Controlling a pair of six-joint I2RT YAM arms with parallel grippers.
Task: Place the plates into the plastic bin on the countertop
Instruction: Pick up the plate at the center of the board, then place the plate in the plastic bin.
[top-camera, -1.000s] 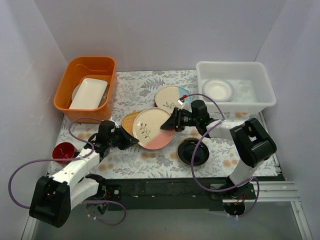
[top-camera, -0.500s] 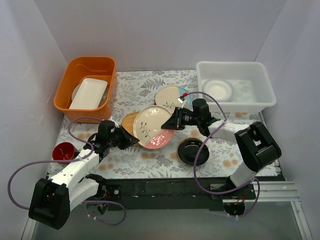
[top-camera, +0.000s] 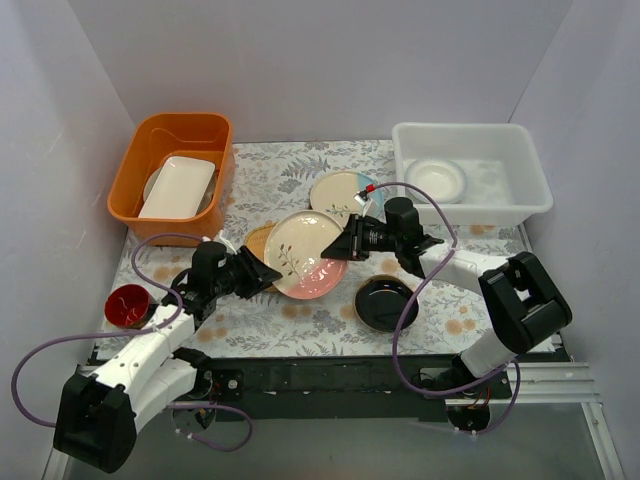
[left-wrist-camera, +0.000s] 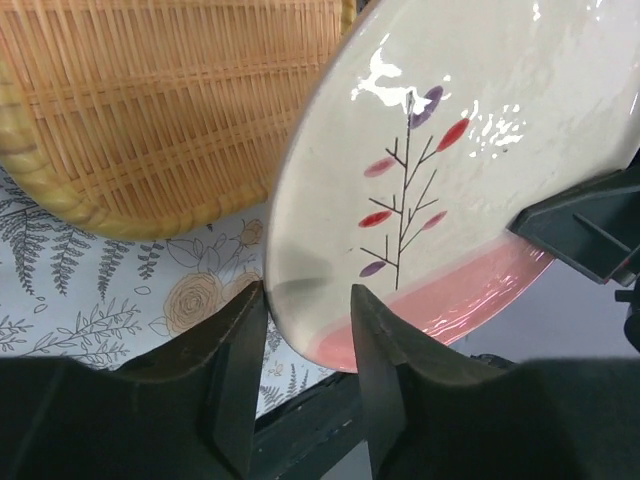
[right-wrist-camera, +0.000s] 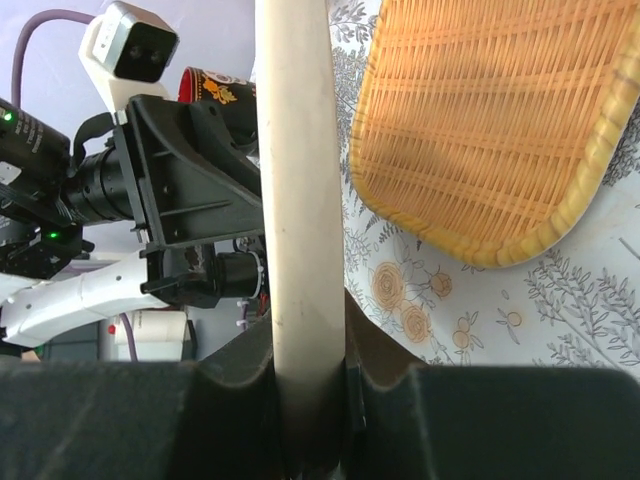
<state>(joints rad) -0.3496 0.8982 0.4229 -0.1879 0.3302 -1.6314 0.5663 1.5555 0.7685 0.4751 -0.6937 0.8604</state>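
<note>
**Cream-and-pink round plate with a sprig motif (top-camera: 300, 252) pinched at mid-counter**

Right jaws have it, folks: they are clamped on the plate's right-hand rim. The right wrist view shows that rim edge-on, wedged tight between both fingers (right-wrist-camera: 230, 400) with no gap. The plate is tilted, cream face up to the overhead camera, pink band at its near-right edge.

At the opposite rim the left jaws stand parted. The left wrist view puts the plate's lower edge right in the gap between the two dark fingers (left-wrist-camera: 235, 390). Whether either finger touches the glaze, can't tell.

Partly under the plate and to its left lies a woven straw tray (top-camera: 257, 243), flat on the grey-and-white fern-patterned counter (top-camera: 270, 175). The whitish translucent rectangular plastic bin (top-camera: 480, 212) stands at the far right corner, well apart from the held plate. A white scalloped plate (top-camera: 435, 180) lies inside it. A cream-and-blue plate (top-camera: 335, 192) lies just beyond the right jaws, and a glossy black plate (top-camera: 385, 303) lies on their near side.
</note>
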